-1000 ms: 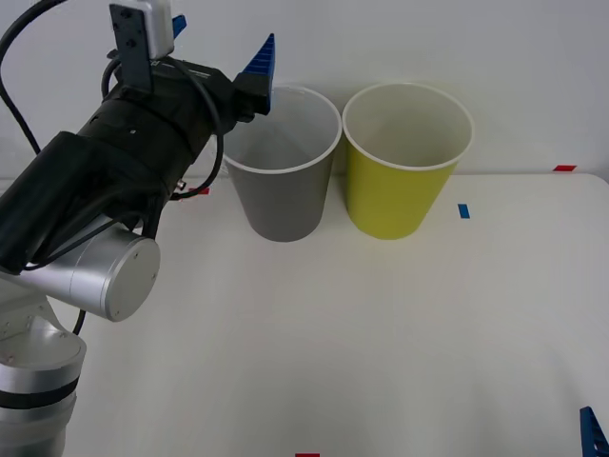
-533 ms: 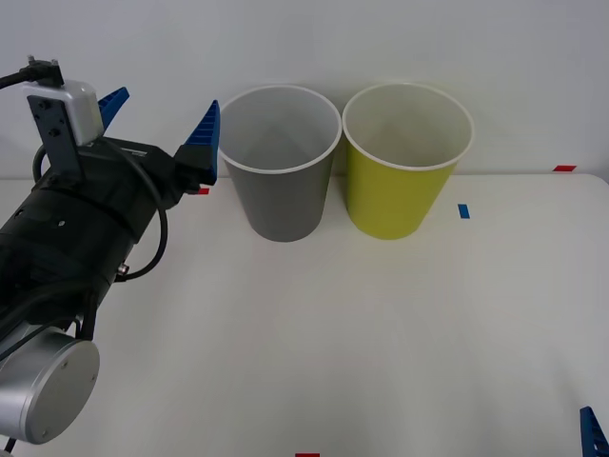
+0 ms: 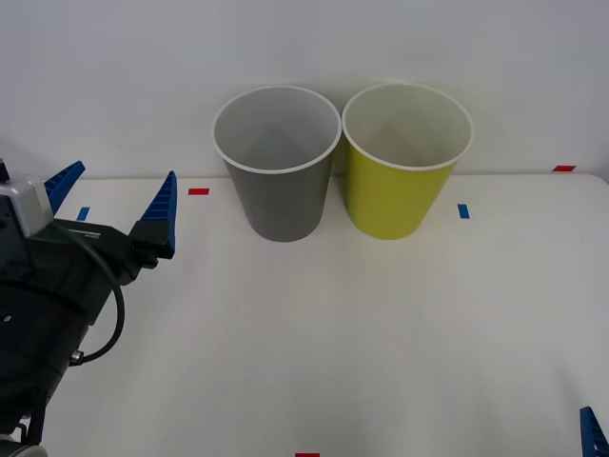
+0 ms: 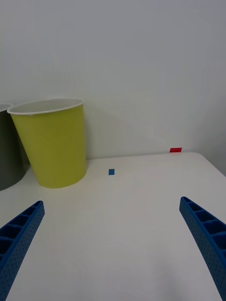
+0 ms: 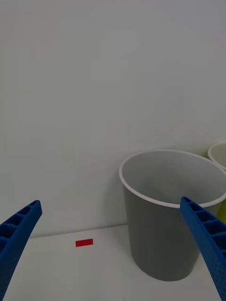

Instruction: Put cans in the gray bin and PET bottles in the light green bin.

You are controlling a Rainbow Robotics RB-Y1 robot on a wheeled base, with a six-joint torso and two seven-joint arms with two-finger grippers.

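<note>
Gray bin and light green bin are standing upright side by side at the far edge of the white bench, their white rims almost touching, the gray one on the left. Both are tall, round and tapered, narrowing toward the base, with smooth matte outsides and pale insides that are showing nothing lying in them from the front. Small flat tape marks are lying around them: a red mark left of the gray bin, a blue mark just right of the green bin, and another red mark at the far right edge. A plain white wall is rising behind the bench. Nothing is standing between the bins and the arms. The left claw is hovering over the near left part of the bench, well apart from the gray bin, its ribbed blue fingers spread wide and gripping nothing. The right claw is waiting at the near right, its fingers likewise spread wide and bare.
</note>
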